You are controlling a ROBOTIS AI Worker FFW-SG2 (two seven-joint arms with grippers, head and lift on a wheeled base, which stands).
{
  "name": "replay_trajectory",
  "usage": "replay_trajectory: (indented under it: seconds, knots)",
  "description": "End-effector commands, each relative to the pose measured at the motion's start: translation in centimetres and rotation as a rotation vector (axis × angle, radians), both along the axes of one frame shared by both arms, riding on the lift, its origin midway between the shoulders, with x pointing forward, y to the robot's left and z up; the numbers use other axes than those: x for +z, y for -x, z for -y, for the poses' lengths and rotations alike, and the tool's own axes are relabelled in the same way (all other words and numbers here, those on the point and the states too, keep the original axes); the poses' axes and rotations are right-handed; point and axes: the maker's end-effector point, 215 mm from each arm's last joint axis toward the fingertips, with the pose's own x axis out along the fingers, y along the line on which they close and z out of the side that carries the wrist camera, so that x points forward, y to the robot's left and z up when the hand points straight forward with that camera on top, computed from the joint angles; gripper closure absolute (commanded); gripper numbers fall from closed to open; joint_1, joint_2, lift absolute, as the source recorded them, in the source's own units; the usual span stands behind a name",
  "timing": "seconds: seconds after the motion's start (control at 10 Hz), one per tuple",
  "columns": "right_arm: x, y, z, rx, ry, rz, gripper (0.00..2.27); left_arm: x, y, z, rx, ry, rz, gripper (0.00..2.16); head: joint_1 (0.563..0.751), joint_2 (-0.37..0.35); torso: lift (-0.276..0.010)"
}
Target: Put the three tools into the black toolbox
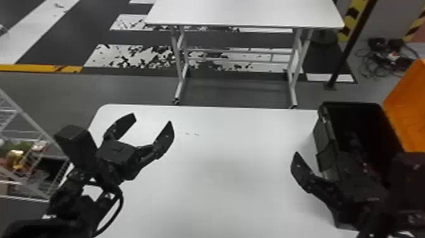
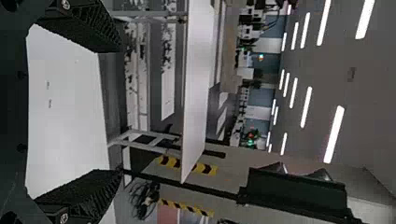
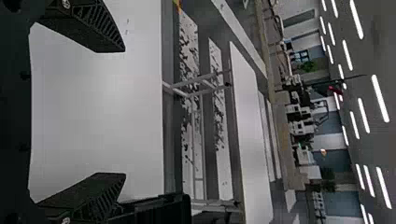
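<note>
My left gripper point(image 1: 152, 118) is held over the left part of the white table, its fingers spread with nothing between them; in the left wrist view the same gripper point(image 2: 116, 111) is open. At the right, my right gripper point(image 1: 325, 164) overlaps the near part of the black toolbox point(image 1: 325, 139). The right wrist view has the right gripper point(image 3: 123, 112) open and holding nothing, with the toolbox point(image 3: 163, 210) beside one finger. The toolbox stands at the table's right side with its top open; some dim shapes show inside, too dark to tell apart.
The white table point(image 1: 221, 177) lies beneath both arms. An orange bin point(image 1: 408, 104) stands right of the toolbox. At the left is a wire shelf point(image 1: 31, 126) with items. A second white table point(image 1: 243, 12) stands farther off across the floor.
</note>
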Motion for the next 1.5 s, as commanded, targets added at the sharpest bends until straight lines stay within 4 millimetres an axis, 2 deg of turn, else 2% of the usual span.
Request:
replay_trajectory:
  seconds: [0.0, 0.1, 0.2, 0.4, 0.7, 1.0, 1.2, 1.4]
  knots:
    - [1.0, -0.5, 0.5, -0.042, 0.041, 0.108, 0.05, 2.1, 0.6, -0.7, 0.009, -0.037, 0.106, 0.08, 0.695, 0.06, -0.051]
    - [1.7, -0.2, 1.0, -0.062, 0.047, 0.157, 0.04, 4.4, 2.0, -1.0, 0.013, -0.066, 0.225, 0.08, 0.695, 0.057, -0.051]
    - [2.3, 0.2, 1.7, -0.089, 0.065, 0.202, 0.04, 4.2, 2.9, -0.8, -0.004, -0.07, 0.227, 0.08, 0.695, 0.061, -0.051]
    - [2.2, 1.4, 2.1, -0.111, 0.091, 0.248, 0.06, 3.9, 4.7, -1.1, -0.014, -0.048, 0.219, 0.08, 0.695, 0.047, -0.051]
    - [3.9, 3.7, 3.5, -0.178, 0.105, 0.35, 0.06, 2.0, 7.0, -3.1, 0.037, -0.014, 0.152, 0.08, 0.695, 0.048, -0.051]
    - [1.8, 5.7, 3.2, -0.172, 0.101, 0.32, 0.06, -0.5, 9.2, -4.9, 0.108, 0.006, 0.076, 0.09, 0.695, 0.08, -0.051]
    - [0.2, 7.1, 3.5, -0.164, 0.116, 0.279, 0.06, -1.0, 10.7, -5.4, 0.121, 0.019, 0.053, 0.08, 0.695, 0.11, -0.051]
    - [1.7, 8.7, 4.1, -0.168, 0.121, 0.328, 0.06, -1.3, 11.9, -5.8, 0.13, 0.007, 0.047, 0.08, 0.695, 0.116, -0.051]
